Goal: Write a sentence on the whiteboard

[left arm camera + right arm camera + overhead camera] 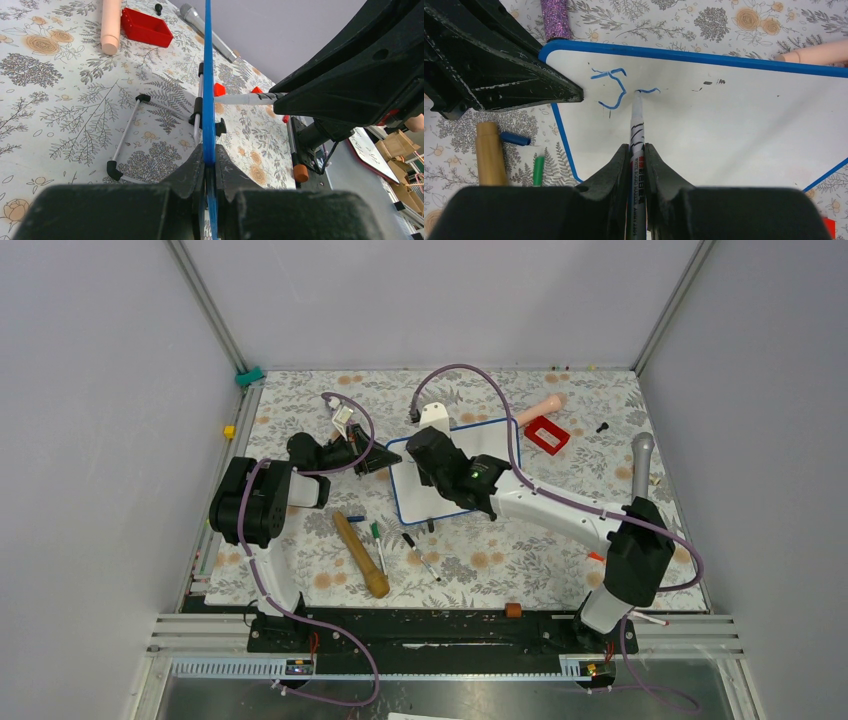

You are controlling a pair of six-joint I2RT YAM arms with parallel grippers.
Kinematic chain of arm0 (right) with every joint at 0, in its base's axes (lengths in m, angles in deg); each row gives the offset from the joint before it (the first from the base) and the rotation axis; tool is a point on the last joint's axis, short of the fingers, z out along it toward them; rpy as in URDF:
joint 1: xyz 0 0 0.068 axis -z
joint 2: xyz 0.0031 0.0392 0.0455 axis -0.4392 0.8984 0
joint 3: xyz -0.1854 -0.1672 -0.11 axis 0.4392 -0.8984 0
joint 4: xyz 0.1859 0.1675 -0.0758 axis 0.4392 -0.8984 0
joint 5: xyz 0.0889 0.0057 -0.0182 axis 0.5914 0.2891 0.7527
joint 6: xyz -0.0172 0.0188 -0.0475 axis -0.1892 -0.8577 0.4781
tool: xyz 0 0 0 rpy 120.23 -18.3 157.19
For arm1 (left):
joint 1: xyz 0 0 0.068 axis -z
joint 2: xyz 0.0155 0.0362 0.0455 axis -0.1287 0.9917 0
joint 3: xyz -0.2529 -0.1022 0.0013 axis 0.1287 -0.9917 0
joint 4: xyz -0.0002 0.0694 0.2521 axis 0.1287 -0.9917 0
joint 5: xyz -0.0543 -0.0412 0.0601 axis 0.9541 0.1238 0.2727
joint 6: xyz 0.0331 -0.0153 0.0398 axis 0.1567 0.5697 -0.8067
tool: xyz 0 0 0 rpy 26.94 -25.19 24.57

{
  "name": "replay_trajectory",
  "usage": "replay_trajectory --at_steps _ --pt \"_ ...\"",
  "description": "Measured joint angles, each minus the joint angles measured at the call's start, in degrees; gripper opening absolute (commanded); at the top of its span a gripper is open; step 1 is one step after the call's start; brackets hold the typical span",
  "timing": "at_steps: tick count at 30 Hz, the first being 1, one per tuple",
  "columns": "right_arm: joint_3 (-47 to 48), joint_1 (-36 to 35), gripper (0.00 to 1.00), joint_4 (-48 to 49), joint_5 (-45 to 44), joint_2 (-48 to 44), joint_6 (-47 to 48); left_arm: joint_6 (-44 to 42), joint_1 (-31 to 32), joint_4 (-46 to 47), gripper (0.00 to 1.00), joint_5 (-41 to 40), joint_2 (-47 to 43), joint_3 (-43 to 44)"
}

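Marker (638,125) touching tip-first the whiteboard (724,130) just right of the first blue strokes of the sentence (613,90), near its far-left corner, barrel running straight out of the right gripper (637,150) with jaws clamped on it, left gripper (209,157) pinched tight on the board's blue left frame, mid-table.
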Motion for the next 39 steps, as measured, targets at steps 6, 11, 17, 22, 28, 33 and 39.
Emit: replay_trajectory --at_steps 6,11,17,22,28,33,39 --pt "0.4 0.0 0.00 -1.8 0.0 0.2 -0.5 0.0 0.0 0.0 0.00 0.0 0.0 0.0" --pt "0.6 0.0 0.00 -3.2 -0.1 0.3 -1.0 0.0 0.0 0.0 0.00 0.0 0.0 0.0" --pt "1.0 0.0 0.00 -4.8 -1.1 0.4 -2.0 0.0 0.0 0.0 0.00 0.0 0.0 0.0" --pt "1.3 0.4 0.00 -5.5 -2.6 0.4 -3.1 0.0 0.0 0.0 0.00 0.0 0.0 0.0" --pt "1.4 0.8 0.00 -5.5 -2.9 0.4 -3.5 0.1 0.0 0.0 0.00 0.0 0.0 0.0" --pt "1.4 0.8 0.00 -5.4 -2.8 0.4 -3.4 0.1 0.0 0.0 0.00 0.0 0.0 0.0" --pt "1.4 0.8 0.00 -4.6 -2.9 0.4 -3.3 0.1 0.0 -0.1 0.00 0.0 0.0 0.0"
